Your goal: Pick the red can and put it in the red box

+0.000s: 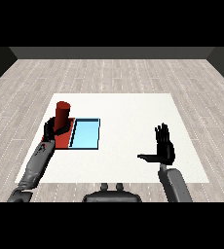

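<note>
A red can [63, 114] stands upright over the red tray [63, 140] at the left side of the table. My left hand [52, 128] is curled round the can's lower part, so the can's base is hidden. Whether the can rests on the tray or hangs just above it, I cannot tell. Right beside the red tray lies the light blue tray [86, 133], with nothing in it. My right hand [163, 148] is held up over the right part of the table, fingers straight and thumb spread, far from both trays.
The white table [128, 112] stretches between the trays and my right hand. Its front edge runs beneath my forearms. A grey wood floor surrounds the table.
</note>
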Controlling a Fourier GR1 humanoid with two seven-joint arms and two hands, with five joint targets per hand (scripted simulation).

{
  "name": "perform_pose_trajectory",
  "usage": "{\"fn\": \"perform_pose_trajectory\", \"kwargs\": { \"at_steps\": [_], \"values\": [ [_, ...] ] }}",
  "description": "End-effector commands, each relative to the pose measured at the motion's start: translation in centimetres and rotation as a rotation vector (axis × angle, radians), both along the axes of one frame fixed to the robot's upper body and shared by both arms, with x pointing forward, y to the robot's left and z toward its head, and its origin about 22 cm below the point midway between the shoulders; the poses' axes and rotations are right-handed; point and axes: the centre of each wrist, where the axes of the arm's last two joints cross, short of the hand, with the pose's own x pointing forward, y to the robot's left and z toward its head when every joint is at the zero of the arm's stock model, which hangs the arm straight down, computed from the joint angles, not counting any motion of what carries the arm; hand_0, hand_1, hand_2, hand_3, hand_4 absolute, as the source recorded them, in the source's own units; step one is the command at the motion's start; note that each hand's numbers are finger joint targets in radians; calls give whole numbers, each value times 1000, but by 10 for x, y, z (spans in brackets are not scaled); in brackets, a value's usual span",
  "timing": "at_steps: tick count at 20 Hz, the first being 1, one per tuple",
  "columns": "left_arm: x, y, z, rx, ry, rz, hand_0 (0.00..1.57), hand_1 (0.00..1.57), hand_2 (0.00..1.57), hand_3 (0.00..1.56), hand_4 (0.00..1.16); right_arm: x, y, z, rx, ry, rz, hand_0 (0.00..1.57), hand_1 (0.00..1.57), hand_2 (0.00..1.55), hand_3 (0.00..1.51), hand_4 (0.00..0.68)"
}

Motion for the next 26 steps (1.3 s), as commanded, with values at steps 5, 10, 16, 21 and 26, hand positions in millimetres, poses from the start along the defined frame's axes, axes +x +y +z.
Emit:
{"fn": "perform_pose_trajectory", "kwargs": {
  "at_steps": [5,10,16,21,26],
  "values": [
    [4,64,-35,167,371,200,1571,1571,1525,1416,1002,11,-7,-14,16,3,-33,0,0,0,0,0],
    [-17,85,-69,147,563,240,632,632,598,0,771,18,-5,-28,-25,12,-45,0,0,0,0,0],
    [-18,64,-91,168,645,171,879,879,925,776,517,36,12,-32,-17,-6,-43,0,0,0,0,0],
    [-14,83,-77,216,755,149,0,0,0,0,0,31,-5,-27,-13,-3,-28,0,0,0,0,0],
    [5,84,-51,-62,347,170,0,0,0,0,0,41,-5,-19,8,-29,3,0,0,0,0,0]
  ]
}}
